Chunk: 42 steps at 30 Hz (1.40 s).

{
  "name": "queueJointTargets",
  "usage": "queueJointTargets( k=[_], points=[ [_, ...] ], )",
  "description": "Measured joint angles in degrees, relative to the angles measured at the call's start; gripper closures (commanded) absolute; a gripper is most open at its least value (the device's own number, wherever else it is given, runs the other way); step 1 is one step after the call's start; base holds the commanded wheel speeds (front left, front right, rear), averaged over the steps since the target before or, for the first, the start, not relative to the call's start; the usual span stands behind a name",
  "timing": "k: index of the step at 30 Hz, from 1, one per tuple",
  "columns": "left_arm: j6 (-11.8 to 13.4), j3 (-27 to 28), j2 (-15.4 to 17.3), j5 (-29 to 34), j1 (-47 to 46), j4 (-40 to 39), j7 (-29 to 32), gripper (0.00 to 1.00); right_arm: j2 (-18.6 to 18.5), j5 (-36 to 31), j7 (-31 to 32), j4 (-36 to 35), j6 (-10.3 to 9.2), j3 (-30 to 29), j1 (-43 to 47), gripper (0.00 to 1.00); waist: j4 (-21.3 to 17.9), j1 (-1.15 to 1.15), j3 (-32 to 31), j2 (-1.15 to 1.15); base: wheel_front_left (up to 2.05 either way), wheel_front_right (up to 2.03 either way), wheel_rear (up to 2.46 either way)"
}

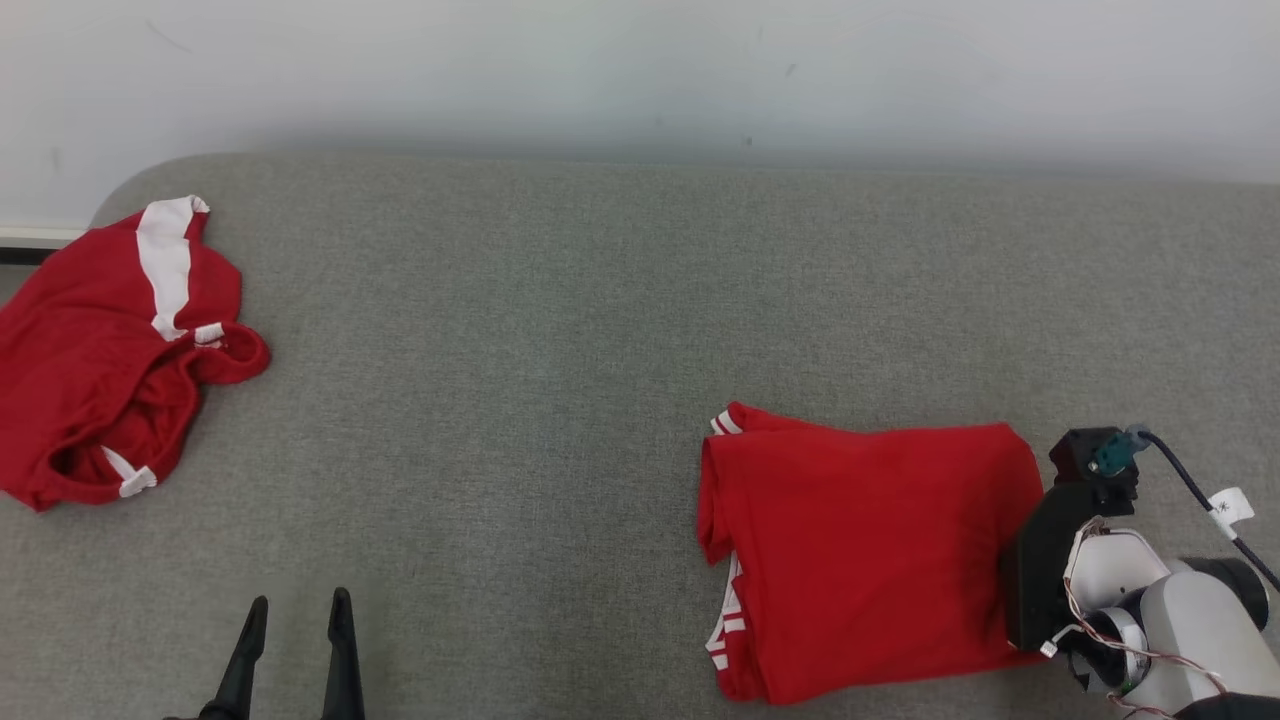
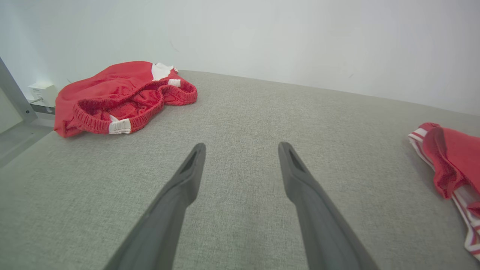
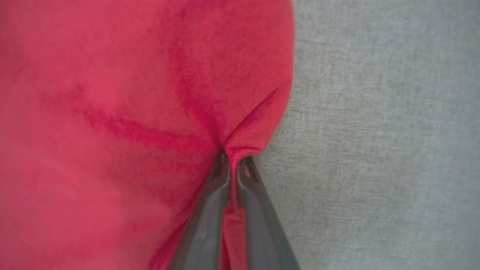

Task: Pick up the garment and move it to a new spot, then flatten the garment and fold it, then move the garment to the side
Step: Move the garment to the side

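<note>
The folded red garment (image 1: 870, 560) lies at the right of the grey desk (image 1: 560, 330) — the right gripper (image 3: 234, 159) is pinched tight on its right edge. The left gripper (image 1: 300, 598) hangs with fingers spread apart; crumpled red shorts (image 1: 90, 370) lie far left.

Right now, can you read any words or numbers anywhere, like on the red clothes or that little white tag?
No words or numbers can be read anywhere.
White tag on the black cable: one small dark mark, too small to read.
Folded red garment: white stripes only, no writing.
Crumpled red garment: white bands only, no writing.
</note>
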Motion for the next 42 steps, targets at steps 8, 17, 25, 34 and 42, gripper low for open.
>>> queueJointTargets(
  k=[8, 17, 25, 34, 42],
  points=[
    [-0.02, -1.31, -0.02, 0.22, -1.96, -3.89, 0.0, 0.0, -5.71, -1.27, -3.04, -1.44, -0.04, 6.02, -6.57, 1.0, -3.21, 0.01, 2.2, 0.01, 0.0, 0.0, 0.0],
    [-0.12, -3.72, 0.02, 2.74, -5.66, -8.45, 0.0, 0.0, -10.73, -1.18, -6.48, -1.48, -0.05, 9.55, -14.49, 1.0, -9.89, 0.01, 5.75, 0.01, 0.0, 0.0, 0.0],
    [-0.13, -6.72, 3.54, 3.27, -9.87, -10.62, -0.01, 0.0, -14.55, -1.78, -11.5, 0.37, -0.05, 6.25, -19.33, 1.0, -16.06, 0.02, 10.56, 0.01, 0.0, 0.0, 0.0],
    [-0.13, -10.28, 6.81, 3.52, -13.29, -12.05, -0.01, 0.0, -17.19, -4.04, -20.39, 3.87, -0.05, 0.09, -22.02, 1.0, -20.86, 0.02, 16.89, 0.01, 0.0, 0.0, 0.0],
    [-0.13, -11.94, 8.82, 3.42, -15.23, -12.2, 0.0, 0.0, -16.14, -5.09, -28.44, 5.6, -0.04, -4.52, -23.11, 1.0, -23.35, 0.01, 21.42, 0.01, 0.0, 0.0, 0.0]
  ],
)
